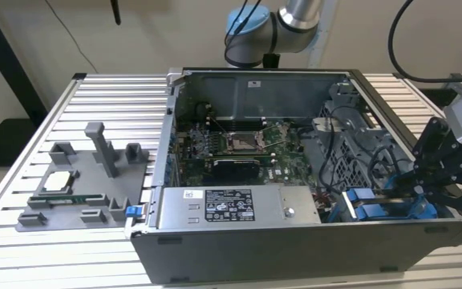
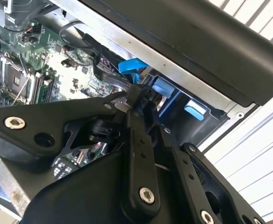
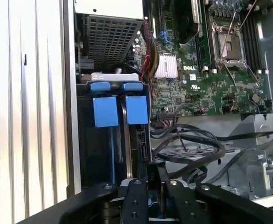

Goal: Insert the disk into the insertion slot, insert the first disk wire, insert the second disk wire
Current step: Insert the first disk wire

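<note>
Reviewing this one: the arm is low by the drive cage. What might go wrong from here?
1. The pincer hangs right beside loose black cables, so a move may snag or drag one.
2. It is close to the insertion slot and its blue tabs, so a sideways drift might knock the cage or bend a tab.

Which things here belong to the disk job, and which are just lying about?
Job: gripper, disk's blue carrier, drive cage slot, black cables by the cage.
Lying about: power supply box, CPU socket, grey parts fixture.
</note>
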Controlling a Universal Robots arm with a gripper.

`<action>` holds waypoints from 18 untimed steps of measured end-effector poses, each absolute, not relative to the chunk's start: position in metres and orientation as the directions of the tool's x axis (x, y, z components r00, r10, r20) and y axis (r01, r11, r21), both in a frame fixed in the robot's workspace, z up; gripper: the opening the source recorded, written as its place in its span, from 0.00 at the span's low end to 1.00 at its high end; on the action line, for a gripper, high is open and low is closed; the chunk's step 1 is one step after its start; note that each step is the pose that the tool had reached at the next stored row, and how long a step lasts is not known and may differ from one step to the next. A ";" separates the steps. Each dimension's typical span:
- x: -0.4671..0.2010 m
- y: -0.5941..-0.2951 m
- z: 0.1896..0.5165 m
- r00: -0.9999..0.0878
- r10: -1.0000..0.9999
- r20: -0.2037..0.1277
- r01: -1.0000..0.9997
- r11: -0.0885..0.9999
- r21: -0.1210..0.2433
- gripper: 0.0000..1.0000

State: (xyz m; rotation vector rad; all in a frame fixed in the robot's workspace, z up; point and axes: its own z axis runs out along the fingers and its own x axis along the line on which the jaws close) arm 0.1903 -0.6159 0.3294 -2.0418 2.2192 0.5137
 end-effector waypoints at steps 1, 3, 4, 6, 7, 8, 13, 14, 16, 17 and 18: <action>0.190 -0.616 0.329 -0.107 -0.953 -0.284 -0.981 0.054 0.188 0.00; 0.190 -0.617 0.329 -0.106 -0.953 -0.284 -0.981 0.053 0.188 0.00; 0.190 -0.617 0.329 -0.105 -0.953 -0.284 -0.981 0.052 0.188 0.00; 0.190 -0.617 0.329 -0.103 -0.953 -0.284 -0.981 0.050 0.188 0.00; 0.190 -0.617 0.329 -0.102 -0.954 -0.284 -0.981 0.049 0.188 0.00; 0.190 -0.617 0.329 -0.101 -0.954 -0.283 -0.981 0.048 0.189 0.00; 0.190 -0.617 0.330 -0.099 -0.955 -0.281 -0.981 0.046 0.189 0.00; 0.190 -0.617 0.330 -0.098 -0.956 -0.277 -0.981 0.046 0.189 0.00; 0.190 -0.617 0.330 -0.095 -0.959 -0.266 -0.981 0.045 0.189 0.00; 0.190 -0.617 0.330 -0.094 -0.961 -0.260 -0.981 0.045 0.188 0.00; 0.190 -0.616 0.330 -0.094 -0.962 -0.255 -0.981 0.046 0.188 0.00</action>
